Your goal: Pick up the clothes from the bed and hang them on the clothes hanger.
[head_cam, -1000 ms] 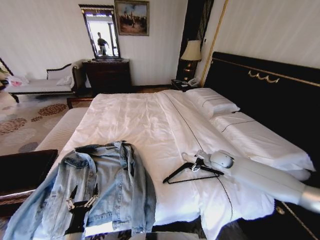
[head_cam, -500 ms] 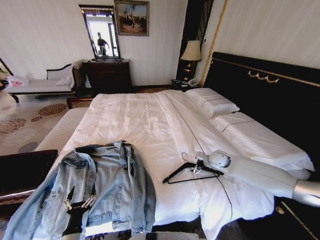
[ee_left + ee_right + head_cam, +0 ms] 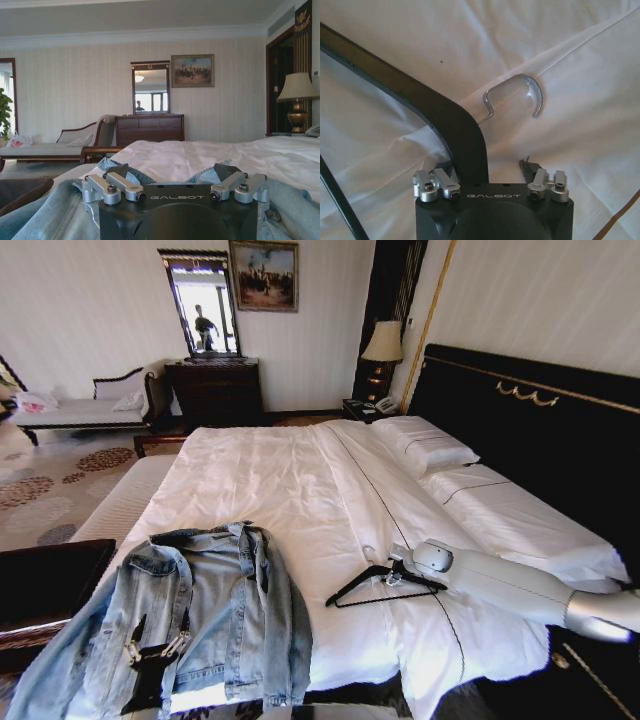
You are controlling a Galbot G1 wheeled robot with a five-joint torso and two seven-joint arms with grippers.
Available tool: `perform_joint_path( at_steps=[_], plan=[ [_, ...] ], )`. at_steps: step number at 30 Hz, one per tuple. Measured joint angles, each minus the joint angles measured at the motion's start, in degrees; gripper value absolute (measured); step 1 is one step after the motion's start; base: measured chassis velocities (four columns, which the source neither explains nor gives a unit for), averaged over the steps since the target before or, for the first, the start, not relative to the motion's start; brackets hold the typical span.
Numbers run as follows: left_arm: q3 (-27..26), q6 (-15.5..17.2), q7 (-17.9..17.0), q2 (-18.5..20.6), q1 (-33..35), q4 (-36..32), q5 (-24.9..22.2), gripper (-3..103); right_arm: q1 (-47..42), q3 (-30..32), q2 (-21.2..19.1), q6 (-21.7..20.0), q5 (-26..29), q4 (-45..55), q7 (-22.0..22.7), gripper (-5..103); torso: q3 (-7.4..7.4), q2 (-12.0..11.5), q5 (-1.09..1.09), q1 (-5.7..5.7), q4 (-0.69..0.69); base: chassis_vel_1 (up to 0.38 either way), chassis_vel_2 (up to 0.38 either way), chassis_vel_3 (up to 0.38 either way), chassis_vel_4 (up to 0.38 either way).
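The light blue denim clothes (image 3: pixel 230 610) lie spread on the near left corner of the white bed (image 3: pixel 280 480). My left gripper (image 3: pixel 167 627) rests on the jacket's front with its fingers spread open; in the left wrist view that gripper (image 3: pixel 172 170) has denim (image 3: pixel 45 215) around it. The black clothes hanger (image 3: pixel 350 592) lies flat on the duvet to the right of the jacket. My right gripper (image 3: pixel 386 576) sits at its neck. In the right wrist view the hanger's neck (image 3: pixel 465 135) passes between the open fingers of the gripper (image 3: pixel 492 167), and the metal hook (image 3: pixel 520 82) lies just beyond.
A tall black headboard (image 3: pixel 540 430) and white pillows (image 3: pixel 425 445) line the right side. A lamp (image 3: pixel 383 340) stands by the far corner. A dark dresser with a mirror (image 3: pixel 215 390) and a daybed (image 3: pixel 90 410) stand along the back wall. A dark bench (image 3: pixel 45 580) is at the near left.
My right arm has slid a little to the left, closer over the hanger's neck. The left gripper has stayed at about the same height.
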Motion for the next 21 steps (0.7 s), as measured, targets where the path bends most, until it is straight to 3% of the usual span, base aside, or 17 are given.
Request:
perform_joint_path(
  at_steps=[2,6,8,11,13,14,21],
  plan=[
    [0.0,-0.1,0.0,0.0,-0.1,0.1,0.0,98,0.1,0.0,0.0,0.0,0.0,0.1,0.0,74,0.0,0.0,0.0,0.0,0.0,0.0,0.0,0.0,0.0],
    [0.1,-0.1,-0.1,0.0,-0.2,0.3,-0.4,98,0.1,-0.4,-0.2,-0.1,0.0,0.9,0.1,52,0.0,0.0,0.0,0.0,-0.01,0.0,0.0,0.0,0.0],
    [0.1,-0.1,-0.1,0.0,-0.2,0.3,-0.4,98,0.1,-0.4,-0.2,-0.1,0.0,1.0,0.1,52,0.0,0.0,0.0,0.0,0.0,0.0,0.0,0.0,0.0],
    [0.1,-0.2,-0.1,0.0,-0.2,0.3,-0.5,98,-0.1,-0.4,-0.2,-0.1,0.1,1.1,0.2,35,0.0,0.0,0.0,0.0,0.0,0.0,0.0,0.0,0.0],
    [0.1,-0.2,-0.1,0.0,-0.1,0.3,-0.5,98,-0.1,-0.4,-0.2,-0.2,0.0,1.2,0.2,35,0.0,0.0,0.0,0.0,0.0,0.0,0.0,0.0,0.0],
    [0.1,-0.3,-0.1,0.0,0.0,0.3,-0.5,98,-0.1,-0.1,-0.6,-0.2,0.1,1.8,0.3,30,0.0,0.0,0.01,0.0,0.01,0.0,0.0,0.0,0.0],
    [0.0,-0.3,-0.2,0.0,0.0,-0.2,-0.6,98,-1.7,4.0,-1.9,-0.3,-0.3,3.4,1.4,30,0.0,0.0,0.02,0.0,0.0,0.0,0.0,0.0,0.0]
  ],
)
